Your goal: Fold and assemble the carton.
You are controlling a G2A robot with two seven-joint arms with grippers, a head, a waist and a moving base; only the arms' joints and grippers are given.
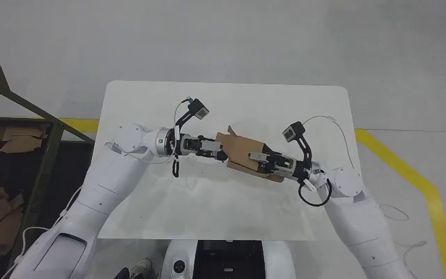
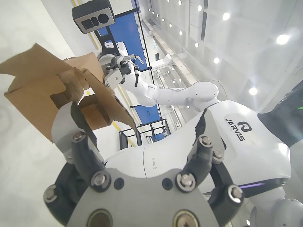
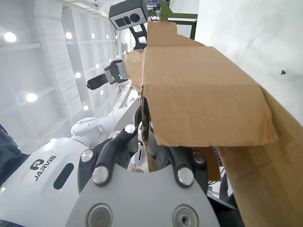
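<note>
Carton (image 1: 244, 155) lengthwise left-to-right (slightly diagonal)

White table (image 1: 209, 202), rounded corners, on pale grey floor (image 1: 209, 42). Yellow floor stripe (image 1: 390, 157) runs past both sides of the table. Dark green metal frame (image 1: 47, 157) stands off one end, brown cardboard scraps (image 1: 21, 143) on the dark floor inside it. Wrist views look up: high white ceiling with rows of round lights (image 2: 226, 16), white grid structure. Blue wall panel (image 2: 127, 31) far off, black railing (image 2: 151, 128) in front of it. Lighting bright and even.
</note>
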